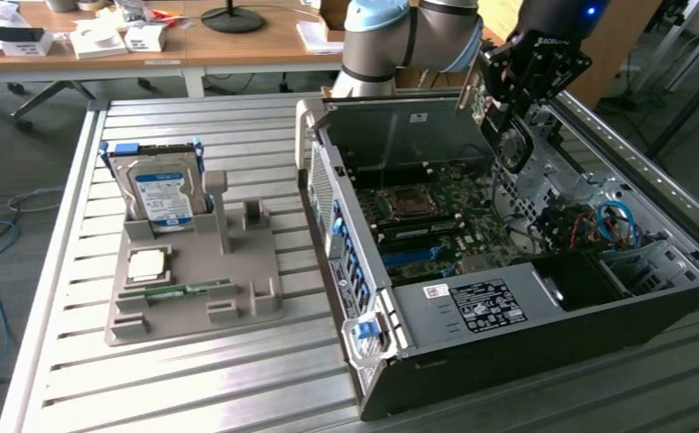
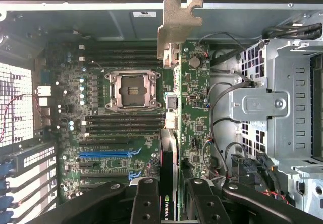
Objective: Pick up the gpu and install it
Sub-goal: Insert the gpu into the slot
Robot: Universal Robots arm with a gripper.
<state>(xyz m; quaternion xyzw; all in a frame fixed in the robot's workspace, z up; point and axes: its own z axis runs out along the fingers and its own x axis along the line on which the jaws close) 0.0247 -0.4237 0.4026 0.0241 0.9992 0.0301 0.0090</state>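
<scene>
Inspector: State of your pincer?

Operator: My gripper (image 2: 170, 198) is clamped on the gpu (image 2: 169, 158). One black finger (image 2: 146, 199) presses each face of the card, which I see edge-on, its silver bracket (image 2: 177, 30) toward the case's far side.

Inspector: Location of the card?

Operator: In the exterior view it hangs at one o'clock from the middle of the open computer case (image 1: 482, 325). It is upright above the motherboard (image 2: 126, 128) and not seated in any slot. On the board I note the bare processor socket (image 2: 133, 90) and a blue slot (image 2: 108, 153), both apart from the card.

Inspector: Remaining items?

Operator: At nine o'clock from the case, a grey holder (image 1: 247, 302) stands on the slatted table (image 1: 205, 397). It carries a blue-labelled hard drive (image 1: 159, 194) upright at its twelve o'clock end. A green memory stick (image 1: 180, 290) lies near its six o'clock end.
</scene>
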